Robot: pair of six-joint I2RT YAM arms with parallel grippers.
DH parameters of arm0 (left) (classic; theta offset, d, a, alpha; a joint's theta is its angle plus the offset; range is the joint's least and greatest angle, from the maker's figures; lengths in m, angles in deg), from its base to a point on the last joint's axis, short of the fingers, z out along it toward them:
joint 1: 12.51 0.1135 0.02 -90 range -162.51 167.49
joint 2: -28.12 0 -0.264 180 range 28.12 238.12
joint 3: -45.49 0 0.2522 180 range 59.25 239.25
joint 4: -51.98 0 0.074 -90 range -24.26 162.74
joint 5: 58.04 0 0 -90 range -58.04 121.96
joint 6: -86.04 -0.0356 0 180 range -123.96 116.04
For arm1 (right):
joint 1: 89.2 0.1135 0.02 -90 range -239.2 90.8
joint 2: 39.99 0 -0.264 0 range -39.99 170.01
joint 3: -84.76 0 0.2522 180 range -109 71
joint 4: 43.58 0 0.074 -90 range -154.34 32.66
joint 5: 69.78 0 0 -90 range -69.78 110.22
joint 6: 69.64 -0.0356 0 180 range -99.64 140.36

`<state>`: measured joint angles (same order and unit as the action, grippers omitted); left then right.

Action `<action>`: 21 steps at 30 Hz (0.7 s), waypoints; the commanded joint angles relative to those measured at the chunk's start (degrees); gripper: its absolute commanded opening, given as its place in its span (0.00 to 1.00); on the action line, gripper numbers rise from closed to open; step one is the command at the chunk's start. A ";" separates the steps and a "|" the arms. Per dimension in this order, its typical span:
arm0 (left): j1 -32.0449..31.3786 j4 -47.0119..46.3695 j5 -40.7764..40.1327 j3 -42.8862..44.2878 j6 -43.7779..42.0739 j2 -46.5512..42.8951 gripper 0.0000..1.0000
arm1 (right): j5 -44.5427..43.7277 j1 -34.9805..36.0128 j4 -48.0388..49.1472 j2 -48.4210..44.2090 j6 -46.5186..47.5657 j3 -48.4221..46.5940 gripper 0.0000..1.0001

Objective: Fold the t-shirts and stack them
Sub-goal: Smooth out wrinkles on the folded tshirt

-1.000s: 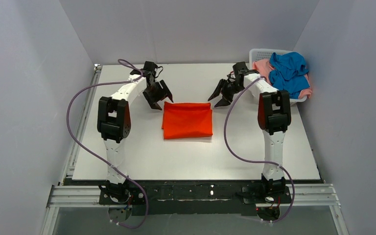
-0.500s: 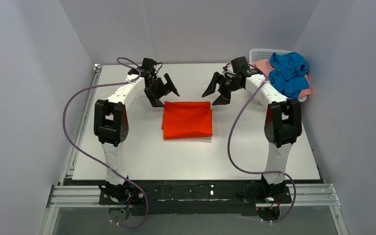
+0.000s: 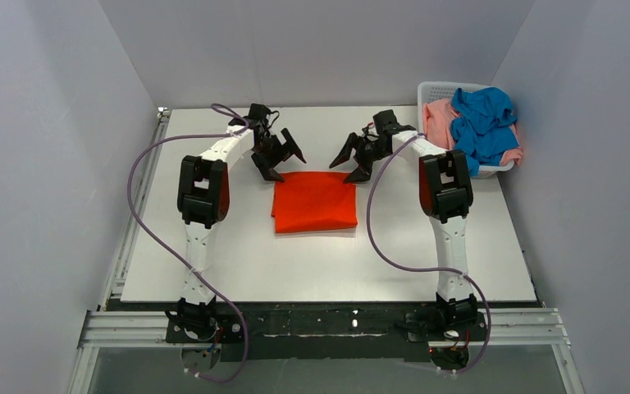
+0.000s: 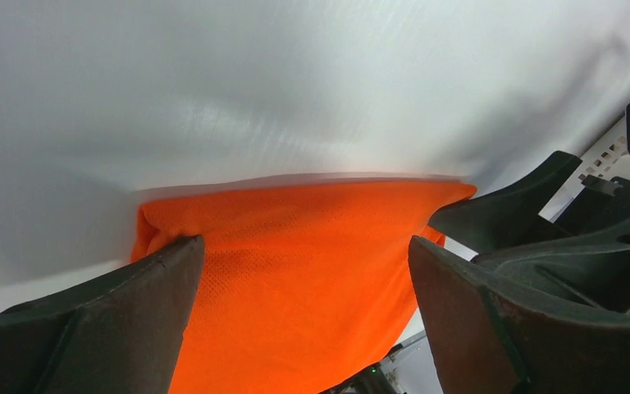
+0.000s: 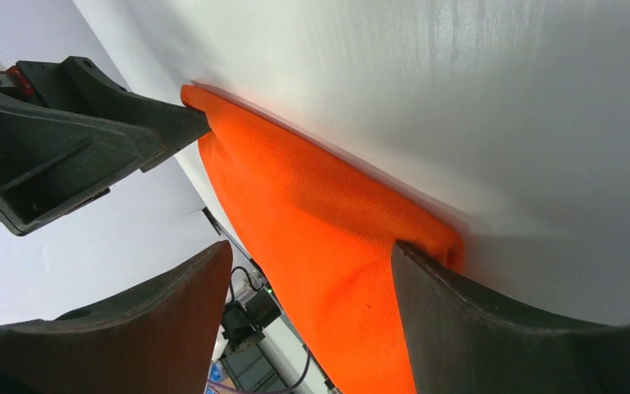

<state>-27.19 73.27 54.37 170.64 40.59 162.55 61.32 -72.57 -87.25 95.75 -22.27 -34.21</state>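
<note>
Beneath left tool (image 3: 283, 162) and right tool (image 3: 346, 167), orange-red t-shirt (image 3: 315, 203) corners half hidden

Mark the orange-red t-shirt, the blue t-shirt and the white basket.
orange-red t-shirt (image 3: 315, 201): top external view, middle of the folded cloth.
blue t-shirt (image 3: 482, 123): top external view, middle of the crumpled heap.
white basket (image 3: 436, 85): top external view, bare far rim.

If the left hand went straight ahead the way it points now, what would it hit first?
Most likely the far edge of the orange shirt. It lies between the open fingers of the left hand, with the table right beneath. Depth is hard to judge here.
</note>
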 commanded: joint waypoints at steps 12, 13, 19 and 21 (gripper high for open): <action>-0.41 13.08 -2.19 0.15 -5.79 -13.89 0.98 | -6.34 1.39 -9.71 -17.58 8.59 -1.38 0.82; -0.49 13.00 -1.45 -1.55 -5.83 -15.81 0.98 | -5.74 2.03 -8.71 -20.29 8.44 2.26 0.82; -4.23 3.30 2.98 -22.14 -2.65 -27.47 0.98 | 1.31 5.58 11.59 -30.76 -0.25 27.49 0.82; -5.52 -2.68 4.49 -28.89 -0.33 -29.45 0.98 | 2.61 6.23 16.23 -30.85 -2.62 31.42 0.81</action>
<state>-29.46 74.12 53.94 152.44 37.43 136.63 59.53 -68.05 -82.59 62.90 -19.37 -11.55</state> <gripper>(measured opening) 0.981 0.816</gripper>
